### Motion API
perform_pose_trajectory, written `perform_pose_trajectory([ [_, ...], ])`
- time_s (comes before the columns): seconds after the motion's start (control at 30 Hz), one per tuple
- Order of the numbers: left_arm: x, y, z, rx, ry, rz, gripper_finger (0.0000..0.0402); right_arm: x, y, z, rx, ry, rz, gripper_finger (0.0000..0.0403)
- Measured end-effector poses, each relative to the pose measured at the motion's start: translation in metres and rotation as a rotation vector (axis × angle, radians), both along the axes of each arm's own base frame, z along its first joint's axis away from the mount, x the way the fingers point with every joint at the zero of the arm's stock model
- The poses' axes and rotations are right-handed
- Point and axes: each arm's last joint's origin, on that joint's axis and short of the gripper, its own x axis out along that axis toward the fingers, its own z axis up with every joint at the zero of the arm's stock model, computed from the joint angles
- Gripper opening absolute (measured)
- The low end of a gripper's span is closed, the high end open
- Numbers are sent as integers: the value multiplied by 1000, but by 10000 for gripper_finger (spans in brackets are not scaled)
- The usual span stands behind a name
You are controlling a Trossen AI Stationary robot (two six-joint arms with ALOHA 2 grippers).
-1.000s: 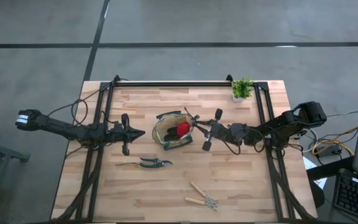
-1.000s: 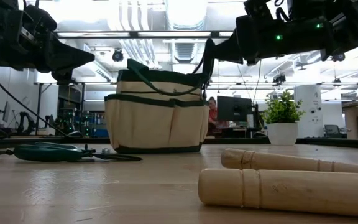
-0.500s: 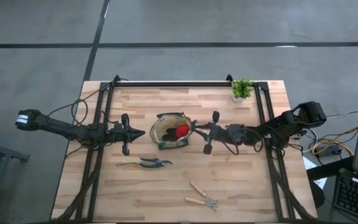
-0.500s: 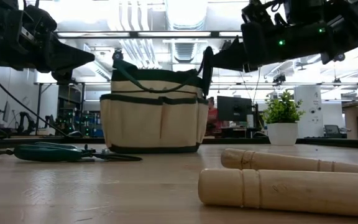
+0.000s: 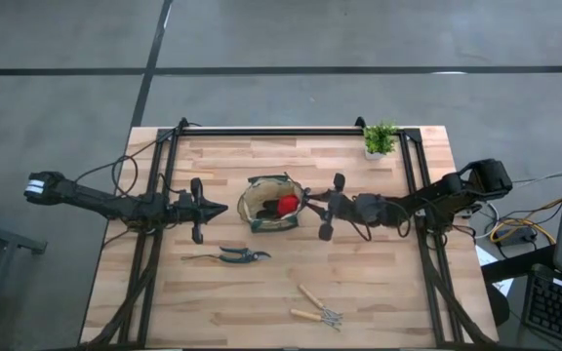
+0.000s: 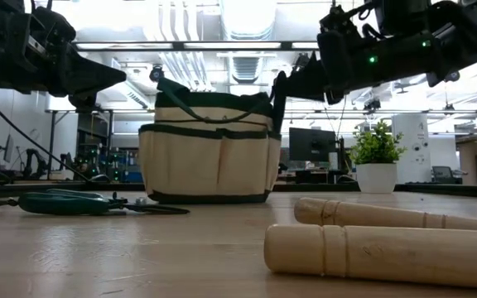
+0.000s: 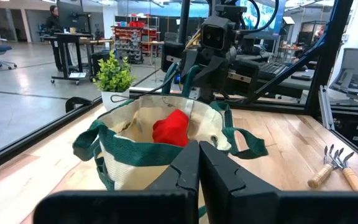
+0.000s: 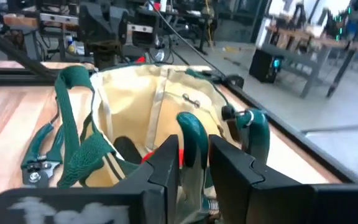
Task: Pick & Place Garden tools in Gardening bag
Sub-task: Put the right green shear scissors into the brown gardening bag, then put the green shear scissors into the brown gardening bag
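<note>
The right gripper (image 5: 307,202) is hovering at the right rim of the gardening bag (image 5: 261,220), which is sitting mid-table. Its fingers are bracketing one teal handle of a pair of pruning shears (image 8: 192,140) above the bag's open mouth; whether they are clamped on the handle or loosening around it cannot be told. The left gripper (image 5: 222,208), fingers pressed together and carrying nothing, is waiting just left of the bag.

To finish this drop cleanly, the right arm is probably best off keeping the shears centred over the opening, clear of the green carry handles (image 7: 241,138), and parting its fingers fully before lifting straight up, so that nothing snags the trim or tips the soft tote.

Inside the bag, a red glove-like item (image 7: 172,127) is lying against the lining, with something dark beside it that cannot be made out. A second pair of shears (image 5: 230,255) is lying on the table nearer and left of the bag, and two wooden-handled rakes (image 5: 315,307) are lying nearer still, to the right. A small potted plant (image 5: 380,139) is standing at the far right corner.
</note>
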Motion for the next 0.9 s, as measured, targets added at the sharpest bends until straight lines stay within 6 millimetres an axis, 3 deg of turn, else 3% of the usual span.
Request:
perform_pose_trajectory([
  [0.23, 0, 0, 0, 0, 0, 0, 12, 0, 0, -2, 16, 14, 2, 132],
  [0.5, 0, 0, 0, 0, 0, 0, 12, 7, 1, 12, 4, -35, 8, 181],
  [0.9, 0, 0, 0, 0, 0, 0, 12, 10, 4, 30, -29, 18, 13, 194],
])
